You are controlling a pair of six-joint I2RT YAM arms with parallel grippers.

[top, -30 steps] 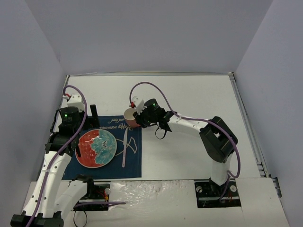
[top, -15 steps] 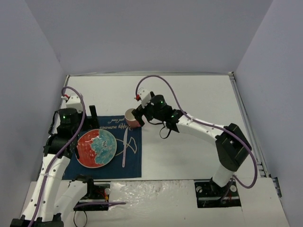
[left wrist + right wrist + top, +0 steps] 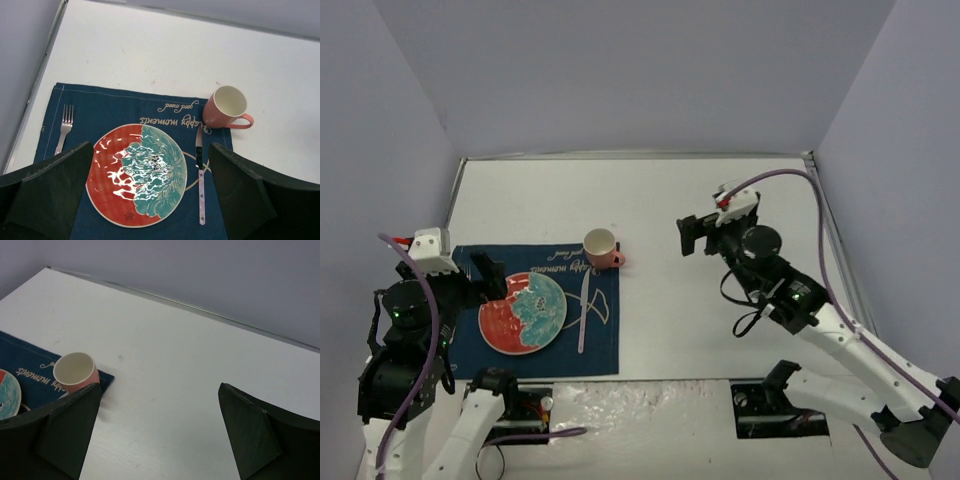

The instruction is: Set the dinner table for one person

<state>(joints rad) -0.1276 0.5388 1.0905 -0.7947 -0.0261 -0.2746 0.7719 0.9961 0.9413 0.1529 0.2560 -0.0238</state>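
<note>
The white dinner table (image 3: pixel 700 200) carries a navy placemat (image 3: pixel 605 350) at the near left. On the mat lie a red and teal plate (image 3: pixel 523 313), a knife (image 3: pixel 583 310) to its right and a fork (image 3: pixel 64 127) to its left. A pink mug (image 3: pixel 601 248) stands at the mat's far right corner. My left gripper (image 3: pixel 480 275) is open and empty, above the plate's left side; the plate (image 3: pixel 136 175) shows between its jaws. My right gripper (image 3: pixel 692 235) is open and empty above bare table, right of the mug (image 3: pixel 75 371).
Grey walls close in the table on the left, far and right sides. A raised rim (image 3: pixel 630 156) runs along the far edge. The right half of the table (image 3: pixel 175 365) is bare white surface.
</note>
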